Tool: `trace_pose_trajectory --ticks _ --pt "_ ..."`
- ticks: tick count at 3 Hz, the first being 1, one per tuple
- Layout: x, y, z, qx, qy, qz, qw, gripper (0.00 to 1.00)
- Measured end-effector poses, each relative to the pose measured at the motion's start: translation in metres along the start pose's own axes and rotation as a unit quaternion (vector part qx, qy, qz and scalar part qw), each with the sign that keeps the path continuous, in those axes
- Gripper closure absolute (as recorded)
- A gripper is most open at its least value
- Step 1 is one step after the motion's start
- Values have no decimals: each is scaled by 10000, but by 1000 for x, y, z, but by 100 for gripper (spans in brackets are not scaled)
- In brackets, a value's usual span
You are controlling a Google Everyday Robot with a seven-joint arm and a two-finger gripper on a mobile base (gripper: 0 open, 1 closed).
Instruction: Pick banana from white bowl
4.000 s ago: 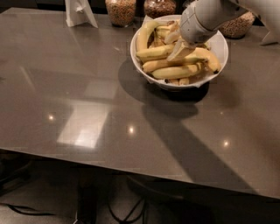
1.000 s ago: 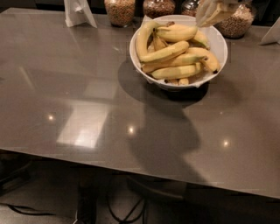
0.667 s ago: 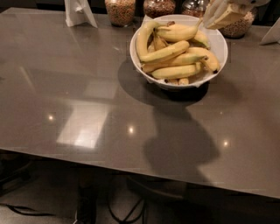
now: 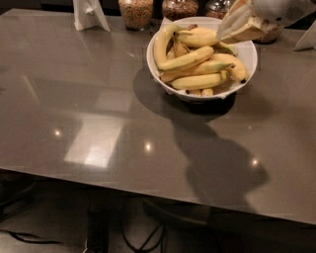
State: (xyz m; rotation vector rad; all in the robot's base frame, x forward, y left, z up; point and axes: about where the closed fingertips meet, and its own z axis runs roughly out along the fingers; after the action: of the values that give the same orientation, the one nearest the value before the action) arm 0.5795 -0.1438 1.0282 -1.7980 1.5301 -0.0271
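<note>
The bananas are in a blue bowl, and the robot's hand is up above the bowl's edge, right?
Not quite. The camera view shows the bowl is white, not blue. The rest holds: the bananas lie in it, and the end effector is above its far right edge.

Single view only. Looks down at a slant from above the near edge of the table [image 4: 98,123], facing the far edge, where jars [image 4: 136,12] line the top of the frame. Near enough that tabletop fills most of the frame, with floor along the bottom. Bowl [image 4: 150,54] sits upper right of centre. Gripper [image 4: 222,33] enters at the upper right corner, over the bowl's far right side, cut by the top edge.
</note>
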Motion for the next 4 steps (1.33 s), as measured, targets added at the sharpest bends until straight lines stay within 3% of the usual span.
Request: trace_pose_trajectory --ticks 1,2,4 --pt "-8 3 16 135 -373 21 9992 26" --pt "-11 1 39 39 -484 -285 9984 28" --pt "-3 -1 77 -82 -343 -935 9950 35"
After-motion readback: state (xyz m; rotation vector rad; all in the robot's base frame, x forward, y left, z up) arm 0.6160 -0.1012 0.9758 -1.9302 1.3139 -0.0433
